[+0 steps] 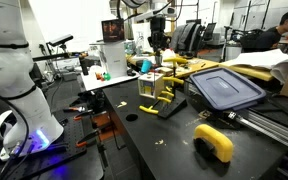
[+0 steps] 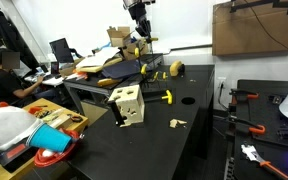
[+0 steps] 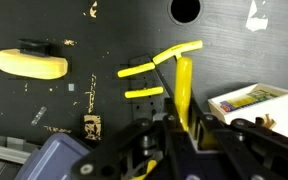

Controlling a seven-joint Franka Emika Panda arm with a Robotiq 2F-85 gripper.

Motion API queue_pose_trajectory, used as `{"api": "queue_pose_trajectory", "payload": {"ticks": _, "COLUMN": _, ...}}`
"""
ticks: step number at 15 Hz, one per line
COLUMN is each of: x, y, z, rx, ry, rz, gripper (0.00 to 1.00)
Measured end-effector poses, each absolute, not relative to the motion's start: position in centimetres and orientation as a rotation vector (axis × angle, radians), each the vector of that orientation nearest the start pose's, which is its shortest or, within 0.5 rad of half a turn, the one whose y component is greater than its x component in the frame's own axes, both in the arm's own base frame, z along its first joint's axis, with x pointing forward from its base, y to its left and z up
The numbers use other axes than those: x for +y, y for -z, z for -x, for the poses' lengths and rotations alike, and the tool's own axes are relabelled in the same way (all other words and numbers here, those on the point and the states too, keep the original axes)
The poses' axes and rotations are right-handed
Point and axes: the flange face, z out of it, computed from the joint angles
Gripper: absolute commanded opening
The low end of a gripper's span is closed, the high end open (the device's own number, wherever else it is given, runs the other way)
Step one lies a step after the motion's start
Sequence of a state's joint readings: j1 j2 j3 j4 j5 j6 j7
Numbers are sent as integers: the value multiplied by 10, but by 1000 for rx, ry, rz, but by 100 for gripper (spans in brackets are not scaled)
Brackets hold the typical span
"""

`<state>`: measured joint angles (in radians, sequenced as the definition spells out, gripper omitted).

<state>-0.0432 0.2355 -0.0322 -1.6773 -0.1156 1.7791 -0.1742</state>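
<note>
Currently, wrist view, left to right: yellow block (image 3: 29, 65), yellow sticks (image 3: 144, 93) in a black stand on the table (image 3: 104, 30), then your gripper (image 3: 187, 122) nearly closed, pinching a yellow stick (image 3: 184, 85) above them, white box (image 3: 254, 100) just beside it. The grip looks thin. A fast swing could let the held stick pivot or slip and knock the ones in the stand.

Blue lid (image 1: 224, 88), yellow block (image 1: 214, 142)

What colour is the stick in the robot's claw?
Yellow. The stick shows best in the wrist view.
</note>
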Motion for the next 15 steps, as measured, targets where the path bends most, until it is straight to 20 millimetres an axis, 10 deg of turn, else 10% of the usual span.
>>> {"api": "queue_pose_trajectory", "payload": {"ticks": 15, "x": -67, "y": -437, "z": -656, "rx": -157, "ry": -226, "rz": 3319, "gripper": 4}}
